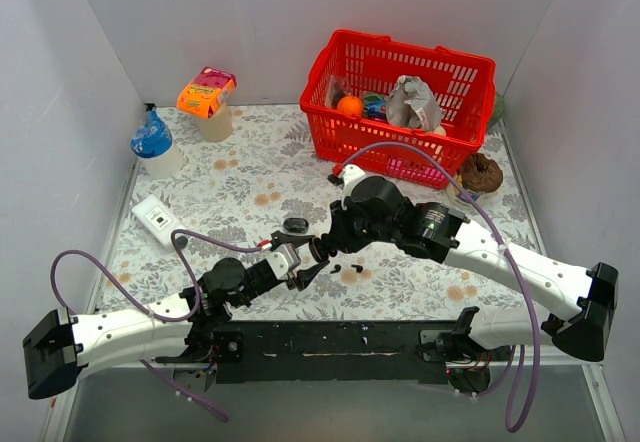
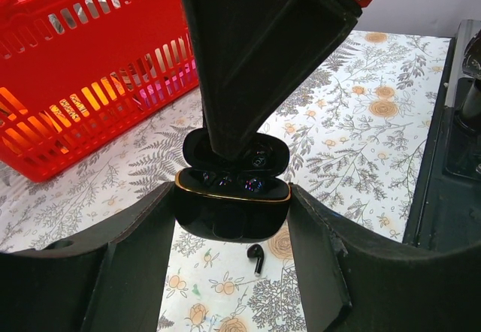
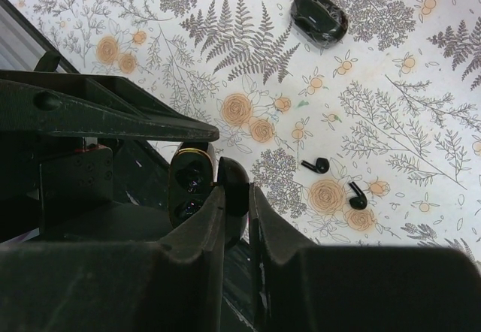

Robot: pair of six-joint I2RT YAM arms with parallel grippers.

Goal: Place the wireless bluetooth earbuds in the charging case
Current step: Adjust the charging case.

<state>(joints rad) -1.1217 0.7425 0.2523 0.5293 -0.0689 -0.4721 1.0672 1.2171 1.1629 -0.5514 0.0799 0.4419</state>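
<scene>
Two earbuds [image 3: 317,166] [image 3: 358,196] are lying loose on the flowered table [image 1: 250,162], close to each other but not touching, just beside the spot where the two arms are meeting. The left wrist view is showing only one of them [image 2: 255,257], resting on the cloth just below the charging case [image 2: 233,219].

The case is sitting off the table with its lid [image 2: 233,155] swung open and its glossy wells facing up. The left gripper [image 2: 231,206] is clenching it, one finger pressing on each side of the lower shell. The right gripper [image 3: 237,197] is coming in from the far side with its fingers drawn narrow. In its own wrist view the open lid [image 3: 233,185] is running into the slim gap between them, so it is grasping the case by the lid. From the left wrist, one right finger [image 2: 255,61] is reaching down as a dark wedge onto the lid.

A larger black oval piece [image 3: 319,16] is lying farther back on the table, well apart from the earbuds. Behind it a red basket [image 1: 410,50] is standing with assorted items inside. A white box [image 1: 157,217] and a blue-topped bottle [image 1: 155,142] are sitting along the left edge.
</scene>
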